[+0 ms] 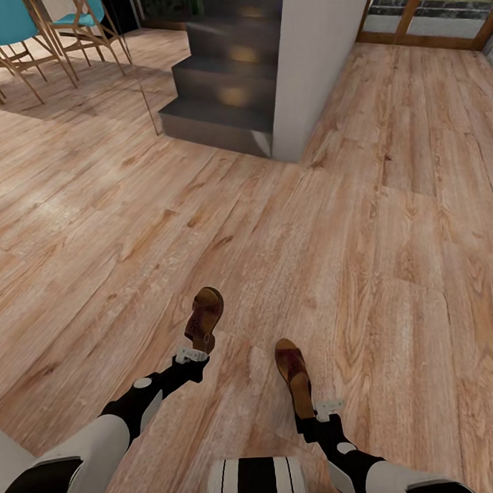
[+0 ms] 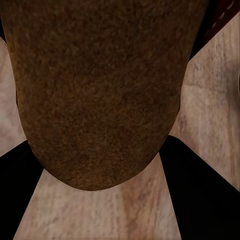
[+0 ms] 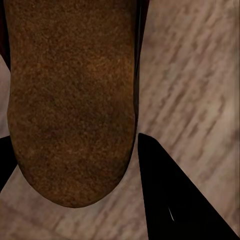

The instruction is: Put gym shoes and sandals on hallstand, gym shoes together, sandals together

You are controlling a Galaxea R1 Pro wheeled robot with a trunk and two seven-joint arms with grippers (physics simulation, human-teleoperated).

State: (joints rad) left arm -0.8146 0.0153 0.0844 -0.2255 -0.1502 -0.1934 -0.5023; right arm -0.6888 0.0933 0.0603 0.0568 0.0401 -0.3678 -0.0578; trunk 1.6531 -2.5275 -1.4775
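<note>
- My left tool [image 1: 192, 356] is clamped on the heel end of one brown sandal [image 1: 204, 318], and in the head view the sandal sticks out forward from it, over the corridor floor [image 1: 362, 270].
- Left wrist view: that sandal's rough brown surface [image 2: 100, 90] sits right between the two dark fingers [image 2: 205, 195], which press in on it from either side, with wood planks behind.
- My right tool [image 1: 328, 409] grips the other sandal [image 1: 294, 373] by its near end; it points away from me and a touch to the left.
- Right wrist view: the same grainy brown surface [image 3: 70, 100] lies between the dark fingers [image 3: 170, 200], touching them, with pale planks beyond.
- The two sandals are near each other, left one a little farther forward than the right, with bare wood between them.
- I cannot tell from these views whether either sandal is clear of the floor or resting on it.
- Ahead in the head view, a dark staircase [image 1: 225, 82] rises beside a white wall corner [image 1: 317, 64].
- Far left, wooden-legged chairs with teal seats [image 1: 22, 34] stand on the same planks.
- Top right, a wood-framed doorway [image 1: 430, 16] runs along the edge.
- My own trunk [image 1: 257, 481] shows striped black and white at the bottom.
</note>
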